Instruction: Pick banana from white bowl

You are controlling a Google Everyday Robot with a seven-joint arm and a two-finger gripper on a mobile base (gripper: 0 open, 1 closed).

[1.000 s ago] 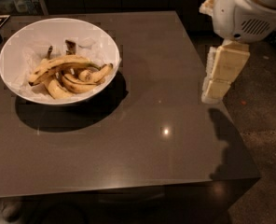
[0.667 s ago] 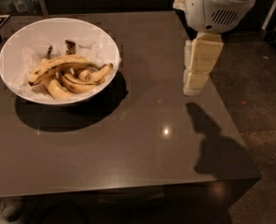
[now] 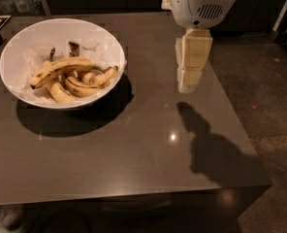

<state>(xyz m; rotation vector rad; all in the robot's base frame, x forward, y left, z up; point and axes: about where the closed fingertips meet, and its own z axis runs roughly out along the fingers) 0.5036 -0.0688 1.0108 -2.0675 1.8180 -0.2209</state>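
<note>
Banana (image 3: 61,68) lies in white bowl (image 3: 61,30) at table (image 3: 134,154) left, across shorter bananas (image 3: 83,85). End effector (image 3: 188,84) hangs right of bowl, well apart; cannot tell its grip state.

— How many of each?
— One white bowl (image 3: 17,47). Four bananas (image 3: 80,88) that I can count, the long banana (image 3: 61,66) among them. One table (image 3: 134,169). One gripper (image 3: 189,84), over the table, right of the bowl.
</note>
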